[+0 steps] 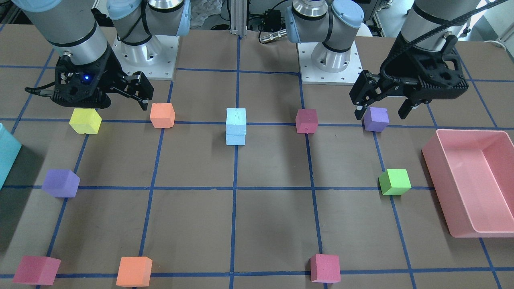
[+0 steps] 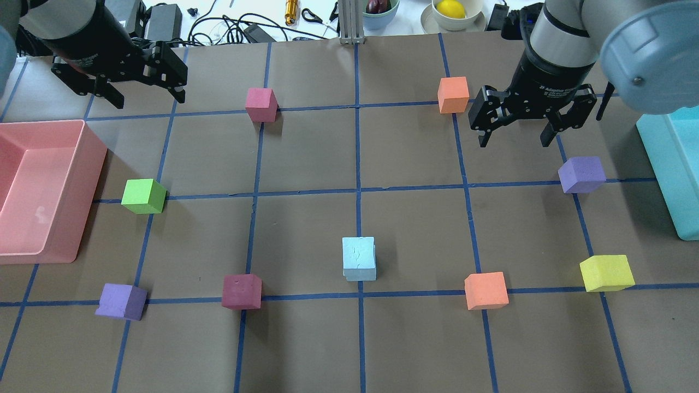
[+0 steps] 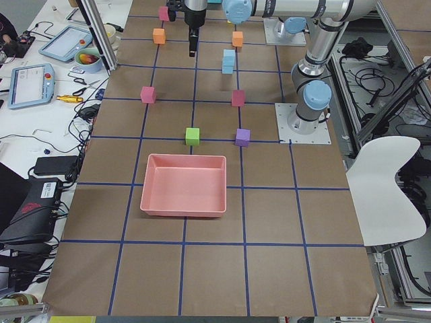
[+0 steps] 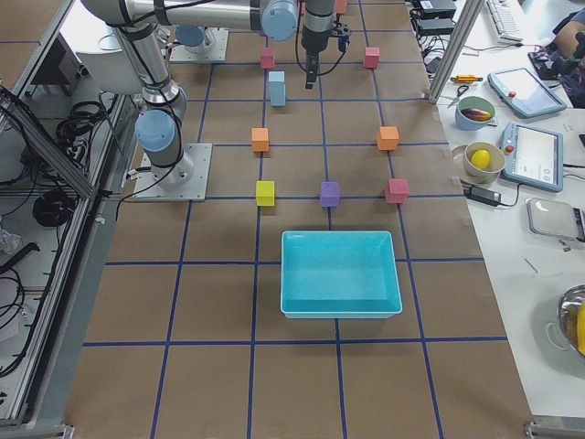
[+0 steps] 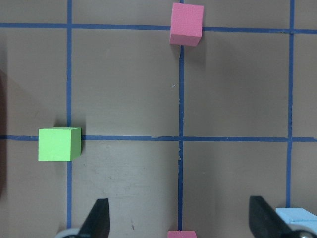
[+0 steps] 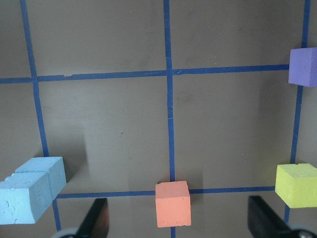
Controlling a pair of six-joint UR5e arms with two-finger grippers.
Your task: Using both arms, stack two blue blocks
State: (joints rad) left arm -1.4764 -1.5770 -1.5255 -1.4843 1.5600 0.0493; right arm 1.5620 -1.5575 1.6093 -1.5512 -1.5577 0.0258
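The two blue blocks [image 1: 235,120] stand stacked one on the other near the table's middle, free of both grippers. The stack also shows in the overhead view [image 2: 359,257], the right wrist view [image 6: 32,191] and at the corner of the left wrist view [image 5: 297,215]. My left gripper [image 2: 148,98] is open and empty, high over the far left of the table, well away from the stack; it also shows in the front view [image 1: 380,113]. My right gripper [image 2: 514,140] is open and empty over the far right, near an orange cube [image 2: 453,94].
A pink bin [image 2: 82,164] lies at the left edge and a teal bin [image 2: 666,164] at the right edge. Several cubes ring the stack: green [image 2: 143,196], dark red [image 2: 241,291], orange [image 2: 486,290], yellow [image 2: 606,273], purple [image 2: 582,174], pink [image 2: 261,103].
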